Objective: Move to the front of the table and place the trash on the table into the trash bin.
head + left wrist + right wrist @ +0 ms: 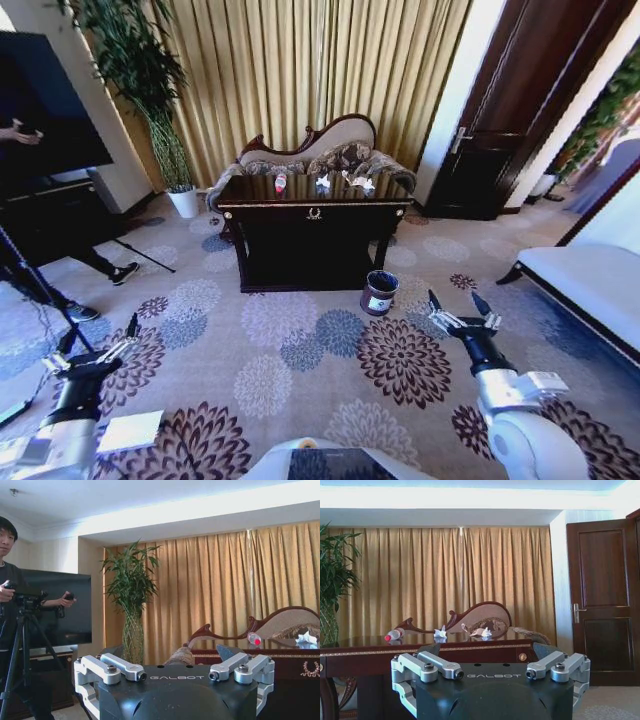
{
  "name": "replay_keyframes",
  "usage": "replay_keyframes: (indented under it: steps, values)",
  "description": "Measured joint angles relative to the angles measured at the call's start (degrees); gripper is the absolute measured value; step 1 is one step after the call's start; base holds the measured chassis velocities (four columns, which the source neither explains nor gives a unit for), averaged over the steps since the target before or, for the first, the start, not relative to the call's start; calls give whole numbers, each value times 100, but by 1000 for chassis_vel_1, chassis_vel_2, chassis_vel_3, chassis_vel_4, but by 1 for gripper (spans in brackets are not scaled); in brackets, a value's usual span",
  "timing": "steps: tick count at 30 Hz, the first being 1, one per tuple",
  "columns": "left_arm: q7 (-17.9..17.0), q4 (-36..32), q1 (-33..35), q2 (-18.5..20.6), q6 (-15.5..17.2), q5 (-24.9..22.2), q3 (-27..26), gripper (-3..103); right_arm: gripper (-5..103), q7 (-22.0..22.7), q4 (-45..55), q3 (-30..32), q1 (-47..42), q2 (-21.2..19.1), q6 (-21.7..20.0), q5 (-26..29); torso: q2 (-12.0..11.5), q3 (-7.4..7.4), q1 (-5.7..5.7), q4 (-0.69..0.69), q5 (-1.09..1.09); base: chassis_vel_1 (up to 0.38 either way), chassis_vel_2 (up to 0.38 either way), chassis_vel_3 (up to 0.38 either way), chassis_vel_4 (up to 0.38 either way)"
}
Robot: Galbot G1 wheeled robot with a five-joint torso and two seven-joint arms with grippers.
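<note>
not yet at the table (313, 205), well short across the carpet; bottle (281, 182), paper (323, 184) and wrapper (359, 183) in a row across its middle, bin (379, 292) on floor off its front right corner, left gripper (96, 352) and right gripper (462, 313) wide, empty, above table height; nothing binned.

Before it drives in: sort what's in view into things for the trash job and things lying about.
Job: table; bottle; white paper; beige wrapper; trash bin.
Lying about: sofa; plant pot; door; tripod.
</note>
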Motion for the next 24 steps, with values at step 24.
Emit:
replay_keyframes:
  steps: [24]
  values:
    - [-205,-707,-857,316,2301,-217,-136,100,100,-297,295,121,761,-243,-1623,33,-1,1,1,0,0,0,0,0,0]
